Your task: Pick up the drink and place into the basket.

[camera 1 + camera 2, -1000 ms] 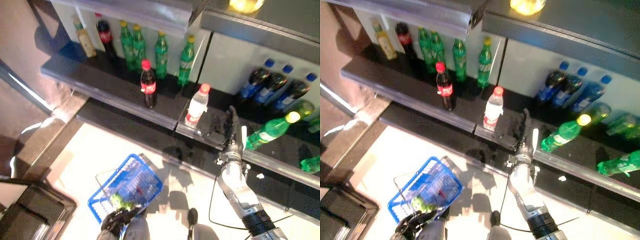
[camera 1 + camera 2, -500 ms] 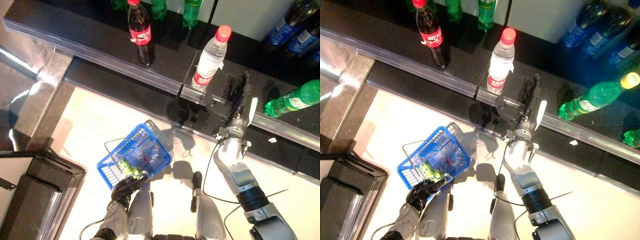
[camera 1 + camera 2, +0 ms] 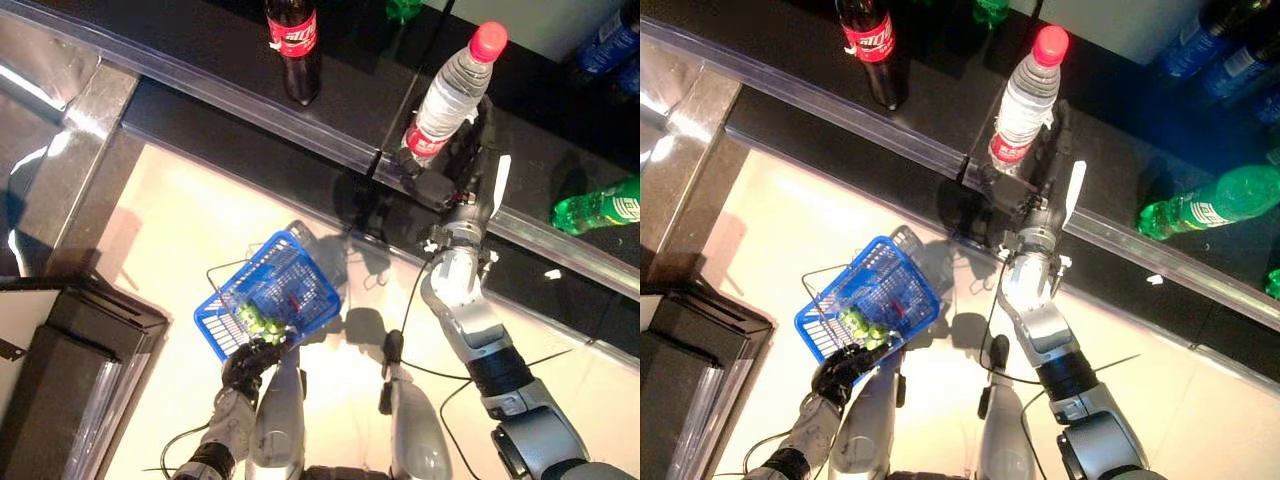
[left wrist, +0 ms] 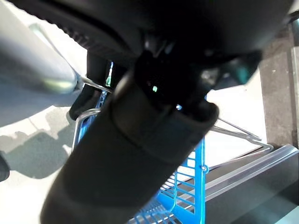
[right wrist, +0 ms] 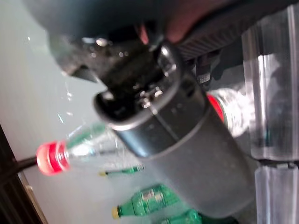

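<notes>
The water bottle point(image 3: 1028, 98) stands upright at the shelf point(image 3: 790, 75) edge, the right hand point(image 3: 1045, 195) just beside it with fingers straight and apart, not closed round it. The left hand point(image 3: 840, 370) has its fingers curled on the handle of the blue basket point(image 3: 868, 308), held low above the floor point(image 3: 780, 230).

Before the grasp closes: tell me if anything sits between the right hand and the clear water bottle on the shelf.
Nothing visible does. The right hand is right beside the water bottle at the shelf edge; the cola bottle stands well off to its left.
</notes>
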{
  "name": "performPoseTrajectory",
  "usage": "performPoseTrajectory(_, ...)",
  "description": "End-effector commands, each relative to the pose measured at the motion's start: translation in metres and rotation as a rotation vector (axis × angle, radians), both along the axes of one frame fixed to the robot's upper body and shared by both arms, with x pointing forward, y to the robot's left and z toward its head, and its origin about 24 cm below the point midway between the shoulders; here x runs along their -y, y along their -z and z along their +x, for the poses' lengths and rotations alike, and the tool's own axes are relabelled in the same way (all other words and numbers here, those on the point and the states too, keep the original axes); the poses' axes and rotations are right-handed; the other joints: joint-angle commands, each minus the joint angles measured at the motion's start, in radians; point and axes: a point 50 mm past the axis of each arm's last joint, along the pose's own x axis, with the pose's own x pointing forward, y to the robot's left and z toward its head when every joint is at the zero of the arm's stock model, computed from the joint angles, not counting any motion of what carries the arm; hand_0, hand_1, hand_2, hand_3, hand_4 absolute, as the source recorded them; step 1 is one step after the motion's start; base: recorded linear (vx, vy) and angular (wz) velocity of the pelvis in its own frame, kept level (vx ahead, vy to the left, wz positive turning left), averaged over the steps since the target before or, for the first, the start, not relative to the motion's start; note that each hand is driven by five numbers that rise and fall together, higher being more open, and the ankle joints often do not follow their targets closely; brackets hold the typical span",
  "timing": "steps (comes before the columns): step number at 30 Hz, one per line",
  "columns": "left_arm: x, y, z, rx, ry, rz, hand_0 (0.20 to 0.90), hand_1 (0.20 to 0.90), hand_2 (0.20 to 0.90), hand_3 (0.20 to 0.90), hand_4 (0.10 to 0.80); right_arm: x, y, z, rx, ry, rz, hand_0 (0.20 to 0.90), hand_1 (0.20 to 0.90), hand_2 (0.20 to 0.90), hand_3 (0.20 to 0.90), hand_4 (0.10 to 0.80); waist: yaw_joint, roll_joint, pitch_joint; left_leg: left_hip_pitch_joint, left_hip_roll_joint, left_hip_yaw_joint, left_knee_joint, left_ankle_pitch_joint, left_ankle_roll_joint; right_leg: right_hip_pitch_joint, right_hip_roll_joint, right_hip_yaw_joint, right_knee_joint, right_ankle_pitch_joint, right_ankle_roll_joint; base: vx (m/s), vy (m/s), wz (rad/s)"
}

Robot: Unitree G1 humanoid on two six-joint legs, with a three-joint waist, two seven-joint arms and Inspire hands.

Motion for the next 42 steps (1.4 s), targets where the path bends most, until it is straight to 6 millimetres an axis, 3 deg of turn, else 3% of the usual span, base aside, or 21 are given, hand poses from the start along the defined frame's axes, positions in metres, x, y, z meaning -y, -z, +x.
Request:
performPoseTrajectory(1, 0.001, -0.001, -0.010, 0.043, -0.024, -0.011, 0.300, 0.300, 0.300, 0.200, 0.100, -0.009, -0.078, -0.019, 0.358, -0.040, 0.044, 0.900, 0.900, 0.900, 0.900, 0.800, 0.012, -0.026, -0.017, -0.037, -0.065, -0.071, 0.075, -0.055, 0.095, -0.041, 0.006, -0.048, 0.044, 0.055, -0.064, 0.017, 0.008, 0.05)
performPoseTrajectory(8, 0.000, -0.003, -0.007, 0.052, -0.025, -0.011, 0.300, 0.300, 0.300, 0.200, 0.100, -0.007, -0.089, -0.013, 0.362, 0.001, 0.087, 0.900, 0.900, 0.900, 0.900, 0.800, 0.023, -0.028, -0.017, -0.049, -0.071, -0.074, 0.087, -0.060, 0.098, -0.049, 0.006, -0.051, 0.052, 0.054, -0.064, 0.011, 0.004, 0.02)
performPoseTrajectory(17, -0.005, -0.003, -0.007, 0.046, -0.023, -0.014, 0.300, 0.300, 0.300, 0.200, 0.100, 0.024, -0.092, 0.008, 0.284, 0.253, 0.151, 0.900, 0.900, 0.900, 0.900, 0.800, 0.048, -0.020, -0.017, -0.067, -0.089, -0.077, 0.115, -0.075, 0.108, -0.057, -0.006, -0.065, 0.072, 0.049, -0.063, 0.020, 0.012, 0.01)
performPoseTrajectory(24, -0.012, -0.006, -0.003, 0.047, -0.009, -0.003, 0.300, 0.300, 0.300, 0.200, 0.100, 0.040, -0.103, 0.027, 0.242, 0.280, 0.184, 0.900, 0.900, 0.900, 0.900, 0.800, 0.076, -0.026, -0.017, -0.080, -0.094, -0.092, 0.125, -0.079, 0.109, -0.058, -0.006, -0.080, 0.075, 0.048, -0.061, 0.012, -0.028, 0.05)
performPoseTrajectory(25, -0.012, -0.006, -0.003, 0.047, -0.009, -0.003, 0.300, 0.300, 0.300, 0.200, 0.100, 0.040, -0.104, 0.027, 0.242, 0.277, 0.186, 0.780, 0.780, 0.780, 0.760, 0.660, 0.076, -0.026, -0.017, -0.081, -0.094, -0.093, 0.126, -0.080, 0.109, -0.058, -0.006, -0.080, 0.075, 0.048, -0.061, 0.000, 0.000, 0.00)
performPoseTrajectory(26, -0.013, -0.006, -0.003, 0.047, -0.008, -0.003, 0.300, 0.300, 0.300, 0.200, 0.100, 0.040, -0.107, 0.029, 0.246, 0.264, 0.195, 0.740, 0.740, 0.740, 0.713, 0.613, 0.081, -0.027, -0.017, -0.082, -0.094, -0.095, 0.126, -0.079, 0.108, -0.058, -0.005, -0.083, 0.075, 0.047, -0.062, 0.014, -0.005, 0.04)
performPoseTrajectory(27, -0.014, -0.006, -0.003, 0.047, -0.008, -0.003, 0.300, 0.300, 0.300, 0.200, 0.100, 0.041, -0.109, 0.029, 0.254, 0.261, 0.197, 0.406, 0.406, 0.406, 0.324, 0.224, 0.083, -0.027, -0.017, -0.082, -0.095, -0.098, 0.126, -0.080, 0.108, -0.057, -0.005, -0.085, 0.076, 0.046, -0.063, 0.023, -0.005, 0.05)
performPoseTrajectory(28, -0.015, -0.007, -0.002, 0.046, -0.004, -0.001, 0.300, 0.300, 0.300, 0.200, 0.100, 0.041, -0.113, 0.030, 0.268, 0.250, 0.209, 0.300, 0.300, 0.300, 0.200, 0.100, 0.087, -0.027, -0.017, -0.085, -0.098, -0.103, 0.128, -0.081, 0.108, -0.059, -0.004, -0.087, 0.078, 0.043, -0.064, 0.022, -0.006, 0.06)
performPoseTrajectory(42, -0.017, -0.008, -0.002, 0.053, 0.004, 0.002, 0.300, 0.300, 0.300, 0.200, 0.100, 0.051, -0.134, 0.027, 0.336, 0.278, 0.233, 0.300, 0.300, 0.300, 0.200, 0.100, 0.102, -0.031, -0.017, -0.099, -0.109, -0.115, 0.138, -0.086, 0.111, -0.069, 0.000, -0.099, 0.092, 0.034, -0.065, 0.001, -0.002, 0.01)
